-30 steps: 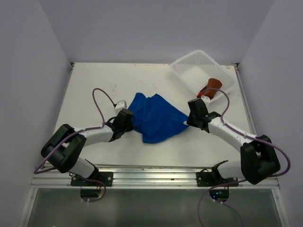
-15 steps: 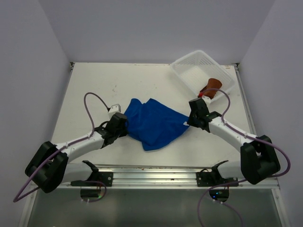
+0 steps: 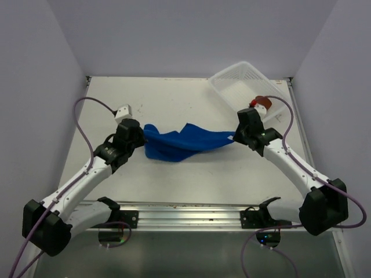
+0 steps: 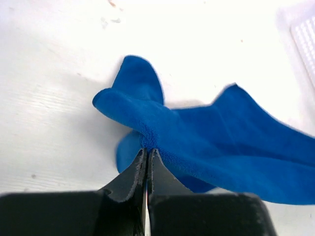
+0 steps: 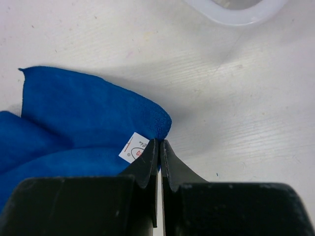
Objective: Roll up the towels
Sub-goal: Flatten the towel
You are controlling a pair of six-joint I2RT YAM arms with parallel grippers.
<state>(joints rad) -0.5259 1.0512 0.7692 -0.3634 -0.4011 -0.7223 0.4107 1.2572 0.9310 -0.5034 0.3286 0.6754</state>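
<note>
Ample bare tabletop [image 3: 174,98] toward the far left; less on the right, with the white mesh basket [image 3: 246,81] at the far-right corner. Strung across the middle, bunched lengthwise: the blue towel [image 3: 185,142]. Pinched at its left end by the left hand [image 4: 147,150], clamped tight on a fold; at its right corner by the right hand [image 5: 160,142], clamped on the hem beside a small white label [image 5: 134,147]. At the basket's near edge, mostly hidden behind the right arm: the rust-brown towel [image 3: 264,102].

Probably spreading flat before rolling. Draw apart evenly until taut, then lower flat. Steer the right hand wide of the basket rim; favour the free left side.
</note>
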